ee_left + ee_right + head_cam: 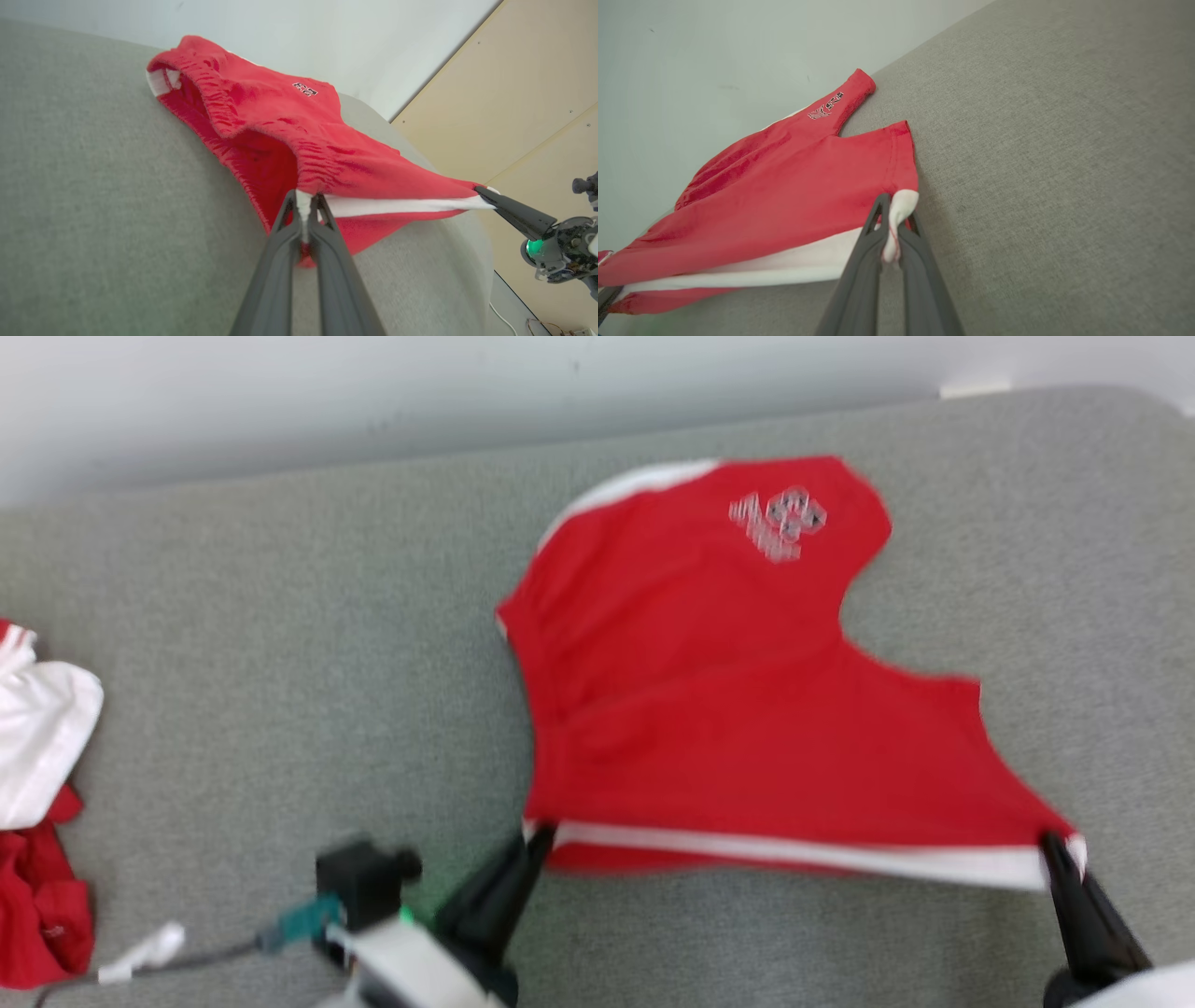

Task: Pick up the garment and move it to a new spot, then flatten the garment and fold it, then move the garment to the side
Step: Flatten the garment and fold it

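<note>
The garment (738, 709) is a pair of red shorts with a white side stripe and a small printed logo, spread over the grey table (280, 663) at centre right. My left gripper (537, 835) is shut on the near left corner of the white stripe, seen close up in the left wrist view with the cloth (280, 135) pinched at my left gripper (306, 196). My right gripper (1060, 849) is shut on the near right corner, where the right wrist view shows white fabric (784, 186) bunched in my right gripper (894, 210). The near edge hangs taut and slightly lifted between them.
A heap of other red and white clothes (37, 803) lies at the table's left edge. A pale wall (373, 392) runs behind the table's far edge. In the left wrist view a beige wall stands past the table's rounded end.
</note>
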